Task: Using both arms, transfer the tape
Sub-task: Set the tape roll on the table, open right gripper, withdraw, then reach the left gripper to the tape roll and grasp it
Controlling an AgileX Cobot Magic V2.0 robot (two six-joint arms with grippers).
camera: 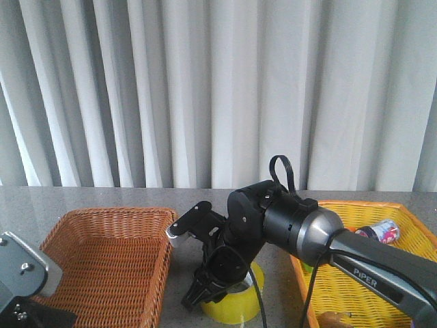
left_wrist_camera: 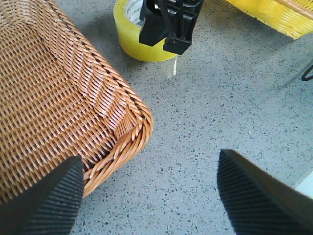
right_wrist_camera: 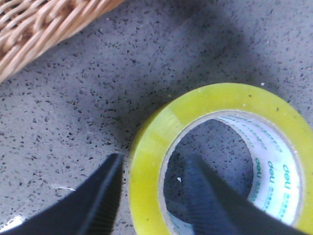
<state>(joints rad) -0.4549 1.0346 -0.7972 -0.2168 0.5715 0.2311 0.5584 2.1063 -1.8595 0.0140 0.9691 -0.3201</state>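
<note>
One roll of tape (camera: 232,301), yellow, white printed core, lying flat on the grey table (left_wrist_camera: 220,112) with its hole facing up; position: between the brown basket (camera: 102,260) and the yellow basket (camera: 369,273), clear of both.

Right gripper (right_wrist_camera: 151,193): directly over the roll, pointing down. Fingers parted and straddling the near wall of the ring, one finger (right_wrist_camera: 98,200) outside the yellow band, the other inside the core. Opening again to release the wall; small gaps show on either side. Holding nothing.

Left gripper (left_wrist_camera: 151,196): wide open, empty, hovering low near the corner of the brown basket, well apart from the roll, which lies ahead of it beyond the basket's edge.

Key relation: the ring wall stands between the right fingers, so the right arm is the nearer by far. Judged next move: finish opening, leaving the roll on the table.
</note>
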